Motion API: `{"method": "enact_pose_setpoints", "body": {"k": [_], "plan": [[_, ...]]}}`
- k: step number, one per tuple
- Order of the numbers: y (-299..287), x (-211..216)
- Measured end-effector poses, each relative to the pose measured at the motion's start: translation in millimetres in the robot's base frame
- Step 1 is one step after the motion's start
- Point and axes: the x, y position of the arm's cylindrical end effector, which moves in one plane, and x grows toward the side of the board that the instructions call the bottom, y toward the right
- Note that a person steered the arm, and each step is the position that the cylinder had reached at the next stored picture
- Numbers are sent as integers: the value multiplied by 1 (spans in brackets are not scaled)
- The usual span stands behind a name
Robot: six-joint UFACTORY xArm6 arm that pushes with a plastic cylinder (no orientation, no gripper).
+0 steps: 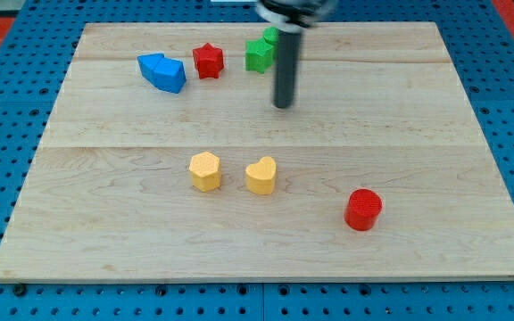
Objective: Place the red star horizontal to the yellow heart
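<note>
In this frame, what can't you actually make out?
- Green block, camera view: my rod covers its right side, so its shape is unclear.
- Blue blocks: they touch, so each one's outline is hard to separate.
- My arm above the rod: blurred and cut off by the view's top.
- My tip shows, below the green block.
</note>
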Motion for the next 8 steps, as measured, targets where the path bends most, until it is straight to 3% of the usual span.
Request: {"method": "enact_pose_setpoints", "body": {"k": [1,2,4,5,6,7,8], "plan": [[-50,-6],[-33,-27],[-37,-122],[-107,-132],[-76,-71],[4,19],[71,68]]}}
